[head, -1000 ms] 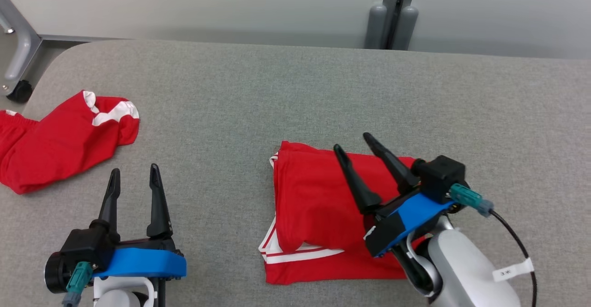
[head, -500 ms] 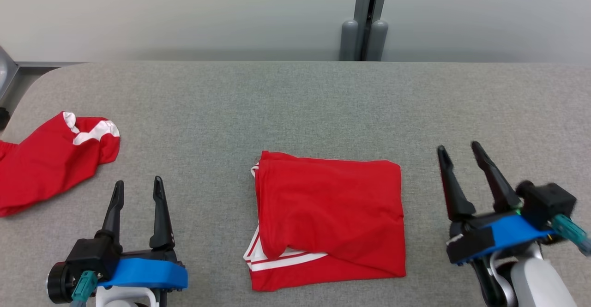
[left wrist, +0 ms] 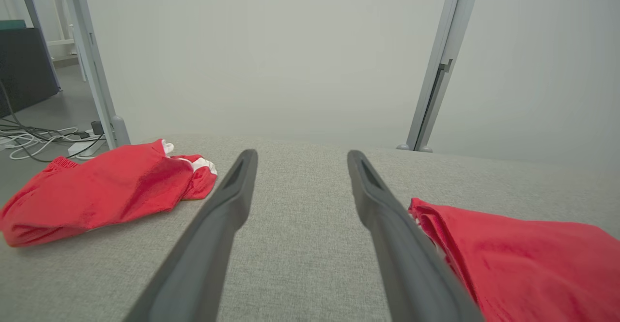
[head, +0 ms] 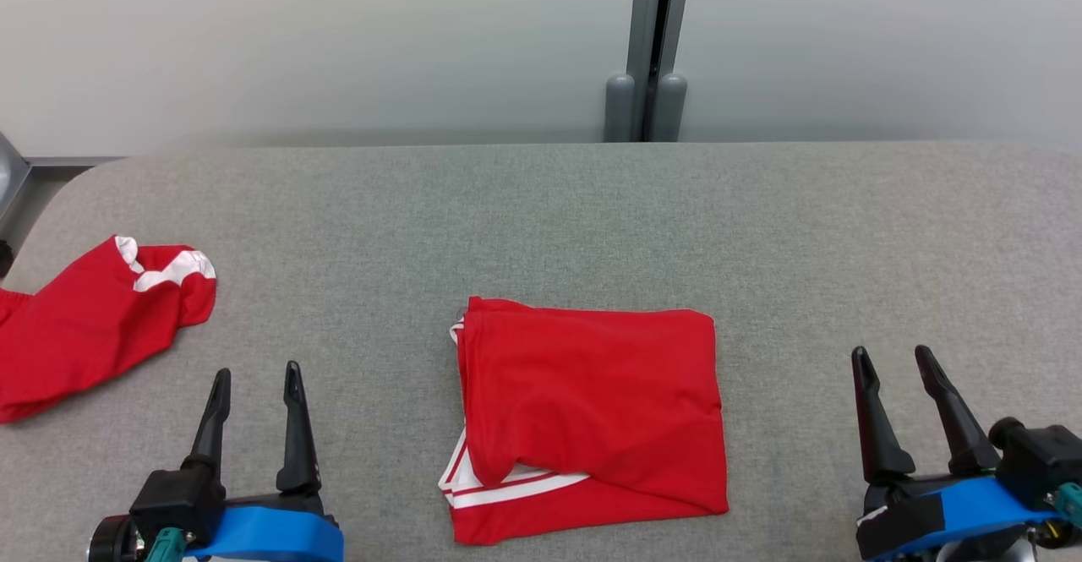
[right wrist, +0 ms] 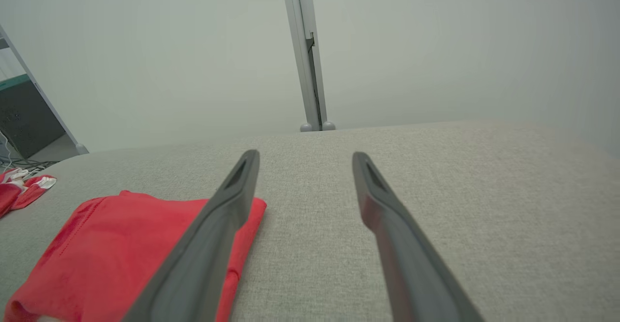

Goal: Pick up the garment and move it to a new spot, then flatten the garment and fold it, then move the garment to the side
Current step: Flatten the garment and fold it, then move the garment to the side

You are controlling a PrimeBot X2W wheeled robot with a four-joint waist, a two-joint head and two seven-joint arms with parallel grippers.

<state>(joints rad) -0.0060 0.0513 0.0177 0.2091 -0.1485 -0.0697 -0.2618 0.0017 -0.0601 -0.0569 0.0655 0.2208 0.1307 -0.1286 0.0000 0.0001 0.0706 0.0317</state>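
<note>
Red crumpled cloth with white trim (head: 93,325) lies at the left edge of the grey fabric-covered worktop (head: 541,215). Just right of it, by the near edge, the left hand (head: 258,369) hovers released, its two dark fingers spread with nothing between them.

At the middle of the near edge rests the red fabric garment with white stripes (head: 592,401), folded into a rough rectangle. Its striped hem peeks out at the bundle's near-left corner. Neither hand touches it.

Toward the near-right corner the right hand (head: 892,351) is likewise released and empty, well apart from the garment.

The folding looks finished, so the step in hand is probably moving the bundle aside. To do that well, each hand should come in low from its own side and pinch every layer at the edge, not just the top sheet, which would peel the fold open. A shallow lift or a slide with both hands moving together should keep the rectangle square. The bare stretch toward the right edge seems the better spot, since the crumpled cloth occupies the left.
</note>
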